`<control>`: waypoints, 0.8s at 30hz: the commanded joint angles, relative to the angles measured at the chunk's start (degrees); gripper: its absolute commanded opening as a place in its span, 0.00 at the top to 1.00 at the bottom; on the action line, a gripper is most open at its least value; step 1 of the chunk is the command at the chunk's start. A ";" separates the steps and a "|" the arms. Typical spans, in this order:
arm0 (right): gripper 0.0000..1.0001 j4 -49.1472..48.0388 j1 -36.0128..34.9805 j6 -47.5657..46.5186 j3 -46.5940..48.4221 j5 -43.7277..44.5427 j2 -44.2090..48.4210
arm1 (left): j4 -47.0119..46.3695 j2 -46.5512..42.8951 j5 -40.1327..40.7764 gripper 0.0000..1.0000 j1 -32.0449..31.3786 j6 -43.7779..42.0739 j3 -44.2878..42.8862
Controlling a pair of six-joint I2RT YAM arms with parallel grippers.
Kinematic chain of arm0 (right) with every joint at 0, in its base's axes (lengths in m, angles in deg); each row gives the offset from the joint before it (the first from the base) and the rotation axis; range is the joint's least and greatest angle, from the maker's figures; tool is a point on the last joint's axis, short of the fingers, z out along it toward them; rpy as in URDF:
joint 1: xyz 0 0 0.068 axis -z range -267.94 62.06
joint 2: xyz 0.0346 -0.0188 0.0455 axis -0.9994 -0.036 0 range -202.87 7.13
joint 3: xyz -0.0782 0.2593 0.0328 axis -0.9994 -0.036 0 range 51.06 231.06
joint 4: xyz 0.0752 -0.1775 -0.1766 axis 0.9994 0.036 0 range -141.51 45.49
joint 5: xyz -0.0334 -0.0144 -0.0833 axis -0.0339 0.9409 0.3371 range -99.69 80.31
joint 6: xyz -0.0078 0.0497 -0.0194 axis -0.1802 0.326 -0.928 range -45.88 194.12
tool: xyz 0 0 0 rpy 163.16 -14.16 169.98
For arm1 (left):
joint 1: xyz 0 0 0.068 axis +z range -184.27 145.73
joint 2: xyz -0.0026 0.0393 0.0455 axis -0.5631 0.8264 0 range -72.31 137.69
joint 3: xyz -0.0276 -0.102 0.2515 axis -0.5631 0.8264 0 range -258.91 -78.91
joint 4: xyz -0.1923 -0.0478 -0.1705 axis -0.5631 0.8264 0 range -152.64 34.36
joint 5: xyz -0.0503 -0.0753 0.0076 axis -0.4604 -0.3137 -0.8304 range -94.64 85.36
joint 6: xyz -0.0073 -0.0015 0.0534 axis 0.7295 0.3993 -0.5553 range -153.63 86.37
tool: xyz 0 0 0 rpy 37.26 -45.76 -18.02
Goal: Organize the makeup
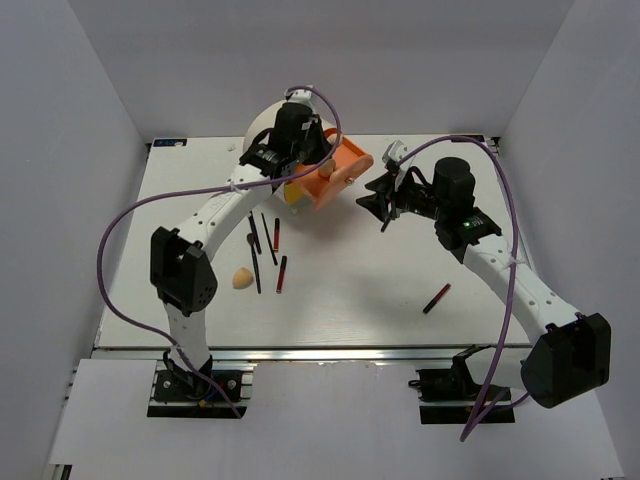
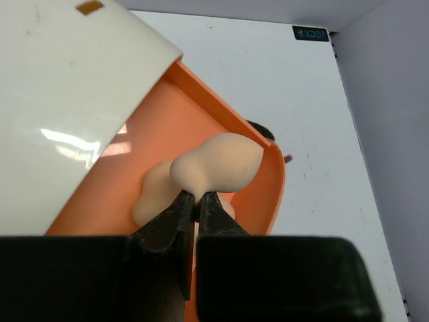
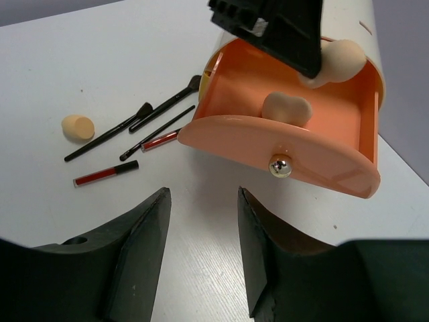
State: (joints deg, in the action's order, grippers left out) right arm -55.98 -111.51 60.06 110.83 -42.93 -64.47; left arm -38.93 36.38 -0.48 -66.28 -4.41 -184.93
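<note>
A sponge (image 2: 218, 166) over the drawer (image 2: 273, 191).
The left gripper (image 2: 196, 198) was clamped on the sponge above the drawer, a second sponge (image 3: 287, 107) inside; the right gripper's (image 3: 202, 198) fingers stood apart.

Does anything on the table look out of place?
One red-and-black stick lies alone near the right arm, apart from the brushes and other sticks grouped by the left arm. Nothing looks spilled or broken.

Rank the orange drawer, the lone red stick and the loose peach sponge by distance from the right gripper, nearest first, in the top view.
1. The orange drawer, just left of the right gripper.
2. The lone red stick, nearer the bases, right.
3. The loose peach sponge, far left.
</note>
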 commanded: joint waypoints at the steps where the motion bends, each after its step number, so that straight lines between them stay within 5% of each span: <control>1: 0.50 -2.12 0.46 -0.26 -0.18 0.36 1.72 | 2.83 2.31 2.78 0.86 -0.16 -2.40 -8.38; 11: 0.46 -2.30 0.63 -0.44 -0.97 0.89 2.25 | 5.92 8.56 4.01 0.59 -0.16 -3.20 -12.64; 18: 0.33 -1.51 0.63 -1.84 -0.88 -1.30 2.07 | 4.60 6.46 3.22 0.41 -0.25 -2.23 -12.28; 22: 0.33 0.16 0.63 -4.47 -0.27 -6.31 1.72 | 3.63 3.21 2.52 0.48 -0.25 -1.00 -12.11; 23: 0.34 0.42 0.63 -5.18 -0.18 -7.62 1.55 | 3.02 2.24 2.52 0.53 -0.33 -0.74 -11.67; 24: 0.36 0.69 0.46 -5.97 0.17 -11.29 1.37 | 2.67 1.10 2.60 0.70 -0.25 -0.21 -11.06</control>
State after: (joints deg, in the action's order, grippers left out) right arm -55.37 -111.14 57.17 110.13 -46.99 -63.83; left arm -33.95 46.13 2.45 -66.28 -5.49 -195.88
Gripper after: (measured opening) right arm 0.651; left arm 0.367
